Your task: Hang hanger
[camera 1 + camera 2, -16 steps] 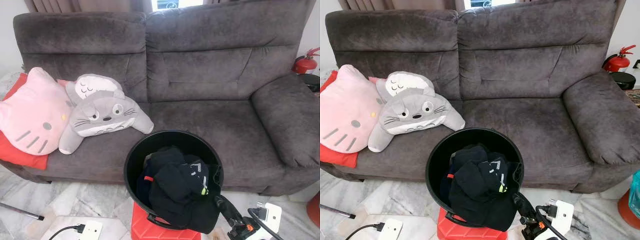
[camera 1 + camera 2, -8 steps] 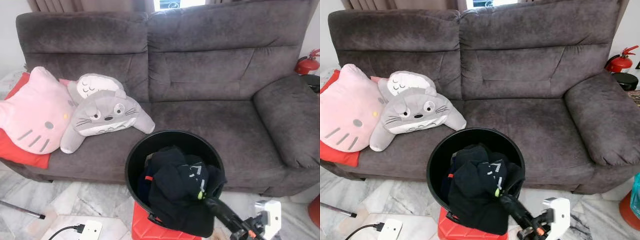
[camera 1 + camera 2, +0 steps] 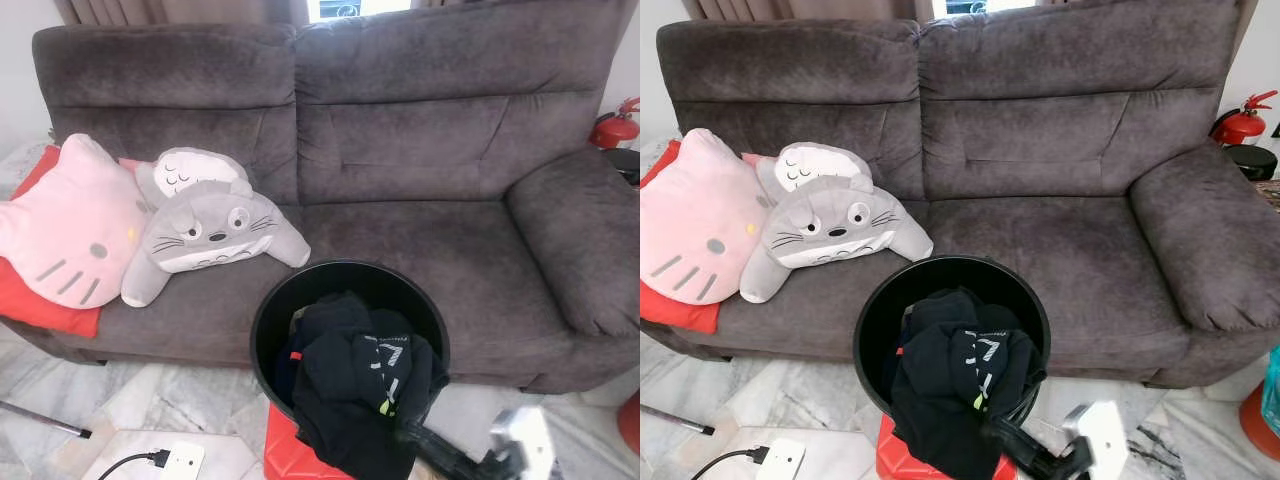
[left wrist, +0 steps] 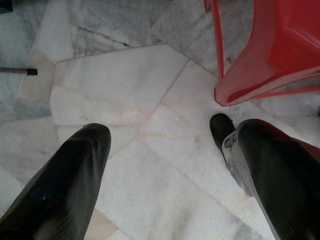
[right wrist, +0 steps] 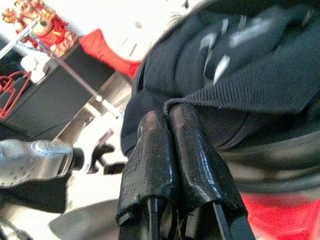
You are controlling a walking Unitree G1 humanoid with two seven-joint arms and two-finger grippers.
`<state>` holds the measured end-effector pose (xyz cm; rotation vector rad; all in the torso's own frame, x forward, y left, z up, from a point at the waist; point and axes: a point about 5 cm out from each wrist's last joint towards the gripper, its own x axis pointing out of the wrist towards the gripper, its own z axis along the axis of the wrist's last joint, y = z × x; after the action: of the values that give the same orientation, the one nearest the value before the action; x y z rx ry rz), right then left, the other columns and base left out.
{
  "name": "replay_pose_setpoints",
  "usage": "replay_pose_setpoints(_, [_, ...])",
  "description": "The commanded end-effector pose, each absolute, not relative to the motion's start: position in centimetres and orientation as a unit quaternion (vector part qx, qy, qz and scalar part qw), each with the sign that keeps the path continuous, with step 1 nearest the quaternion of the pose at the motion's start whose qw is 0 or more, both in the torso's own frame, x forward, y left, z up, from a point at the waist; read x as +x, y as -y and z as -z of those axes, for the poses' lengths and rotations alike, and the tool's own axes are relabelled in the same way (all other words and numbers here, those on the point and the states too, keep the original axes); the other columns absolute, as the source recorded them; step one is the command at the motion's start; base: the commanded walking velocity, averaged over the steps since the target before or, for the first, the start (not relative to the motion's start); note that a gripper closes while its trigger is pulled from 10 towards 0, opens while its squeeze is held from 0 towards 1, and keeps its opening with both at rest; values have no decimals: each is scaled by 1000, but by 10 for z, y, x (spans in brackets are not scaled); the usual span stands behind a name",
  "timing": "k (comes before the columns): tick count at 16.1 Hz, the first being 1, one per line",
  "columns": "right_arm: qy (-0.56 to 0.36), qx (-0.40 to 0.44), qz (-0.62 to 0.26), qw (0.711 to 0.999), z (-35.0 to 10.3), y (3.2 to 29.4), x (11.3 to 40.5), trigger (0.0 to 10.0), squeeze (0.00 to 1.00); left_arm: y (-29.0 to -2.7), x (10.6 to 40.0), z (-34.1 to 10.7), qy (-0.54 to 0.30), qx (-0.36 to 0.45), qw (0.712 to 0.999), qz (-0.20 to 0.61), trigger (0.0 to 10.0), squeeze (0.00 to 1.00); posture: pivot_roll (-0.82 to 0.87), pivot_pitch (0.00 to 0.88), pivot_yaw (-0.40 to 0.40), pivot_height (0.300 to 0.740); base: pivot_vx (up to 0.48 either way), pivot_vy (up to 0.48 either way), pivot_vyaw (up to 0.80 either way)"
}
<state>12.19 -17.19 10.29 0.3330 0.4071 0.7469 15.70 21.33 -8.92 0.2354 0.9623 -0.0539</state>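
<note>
A black bucket point(image 3: 268, 312) full of dark clothes point(image 3: 340, 372) stands on a red stool point(image 3: 283, 452) in front of the grey sofa. My right gripper point(image 3: 408, 437) is low at the bucket's front rim, shut on the edge of a black knit garment point(image 5: 240, 90) that drapes over the rim. In the right wrist view its two fingers point(image 5: 170, 112) press together on the hem. Far behind them, what looks like a red hanger point(image 5: 12, 93) hangs by a metal rail point(image 5: 75, 75). My left gripper point(image 4: 156, 129) hangs open over the marble floor beside the stool.
A pink cat cushion point(image 3: 62, 230) and a grey plush point(image 3: 205, 238) lie on the left of the sofa point(image 3: 420, 150). A white power strip point(image 3: 178, 460) and a thin rod point(image 3: 40, 424) lie on the floor at the left. A red fire extinguisher point(image 3: 610, 126) stands at the right.
My right gripper has risen a little and moved left, dragging the black garment over the bucket's front rim. The white and green print on the clothes now faces up.
</note>
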Motion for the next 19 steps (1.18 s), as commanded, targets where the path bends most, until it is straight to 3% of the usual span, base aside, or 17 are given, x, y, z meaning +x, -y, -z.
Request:
replay_pose_setpoints(1, [-128, 157, -339, 919, -125, 177, 136, 0, 0, -217, 155, 90, -469, 119, 875, 24, 10000, 0, -261, 0, 101, 740, 0, 0, 0])
replay_pose_setpoints(2, [-62, 167, -293, 939, -143, 186, 155, 0, 0, -217, 155, 90, -469, 119, 875, 25, 10000, 0, -264, 0, 102, 740, 0, 0, 0])
replay_pose_setpoints(5, [30, 198, -306, 931, -176, 181, 173, 0, 0, -215, 156, 90, -468, 118, 875, 27, 10000, 0, -263, 0, 102, 740, 0, 0, 0])
replay_pose_setpoints(8, [-5, 167, -393, 904, -175, 154, 168, 0, 0, -214, 156, 90, -468, 117, 876, 25, 10000, 0, -259, 0, 100, 740, 0, 0, 0])
replay_pose_setpoints(15, [-105, 126, -480, 862, -159, 139, 145, 0, 0, -214, 156, 90, -467, 117, 876, 26, 10000, 0, -258, 0, 98, 740, 0, 0, 0])
replay_pose_setpoints(19, [-109, 108, -518, 841, -162, 129, 143, 0, 0, -213, 156, 90, -466, 117, 876, 27, 10000, 0, -264, 0, 98, 740, 0, 0, 0])
